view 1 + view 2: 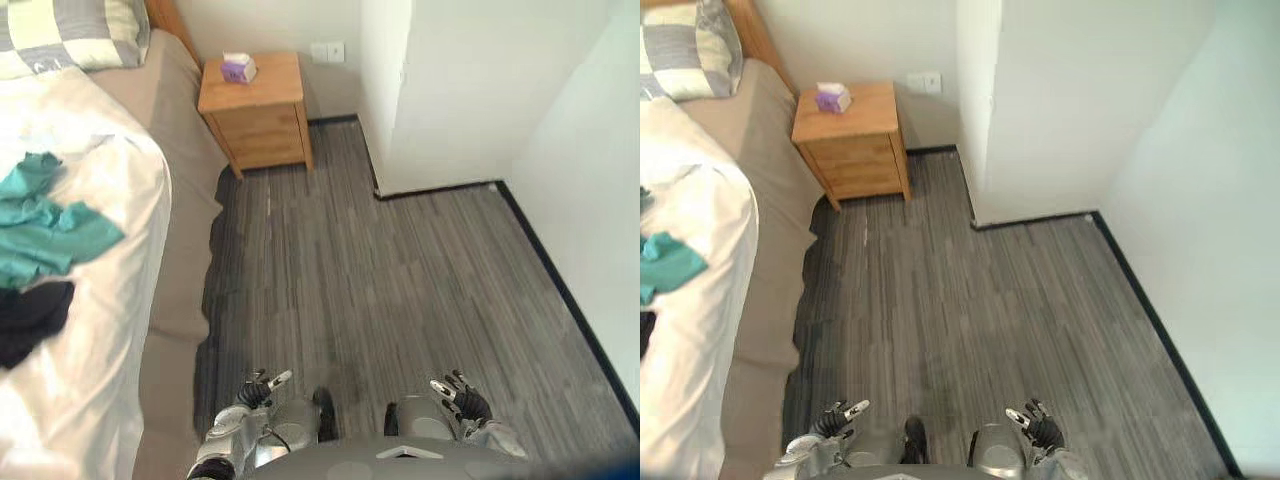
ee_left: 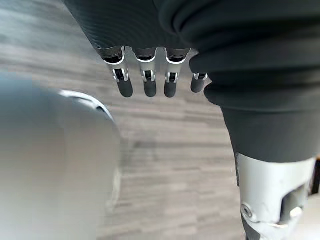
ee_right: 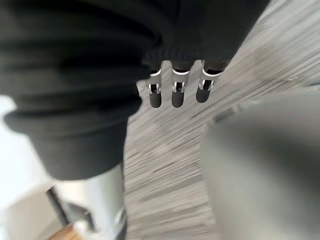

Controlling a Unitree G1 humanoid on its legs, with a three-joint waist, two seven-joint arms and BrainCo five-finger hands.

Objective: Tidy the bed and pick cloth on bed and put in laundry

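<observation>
Two crumpled cloths lie on the bed's smooth white duvet [image 1: 110, 330]: a soft teal cloth [image 1: 45, 225], long axis across the bed, one corner pointing at its floor-side edge, and a black cloth [image 1: 28, 318] touching it. Both the left hand [image 1: 258, 388] and the right hand [image 1: 462, 398] hang empty, fingers relaxed.

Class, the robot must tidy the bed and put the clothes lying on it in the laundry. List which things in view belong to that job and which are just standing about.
Belong to the job: teal cloth, black cloth, white duvet, bed.

Just standing about: wooden nightstand, tissue box on it, wall socket.
</observation>
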